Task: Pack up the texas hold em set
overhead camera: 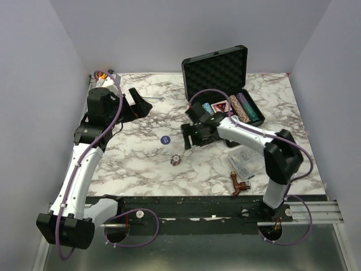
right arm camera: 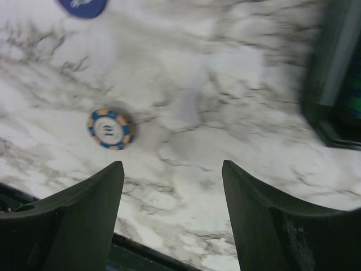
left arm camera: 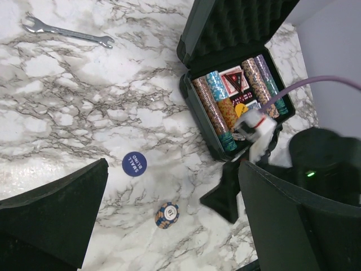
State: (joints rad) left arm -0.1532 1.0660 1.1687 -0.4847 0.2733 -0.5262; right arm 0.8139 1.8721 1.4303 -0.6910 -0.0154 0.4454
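Fingers spread wide and holding nothing, the right hand (right arm camera: 170, 169) hovers over the table (right arm camera: 225, 84) near a stray striped chip (right arm camera: 110, 129), apparently lining up a pickup, though the view blurs. The open case (overhead camera: 217, 70) waits alongside, and the left hand (left arm camera: 172, 169), equally empty, hangs apart.

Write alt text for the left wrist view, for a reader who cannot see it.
An open black case holds rows of poker chips and cards. On the marble table lie a blue disc, a striped chip and a wrench, with the open left gripper in the foreground.
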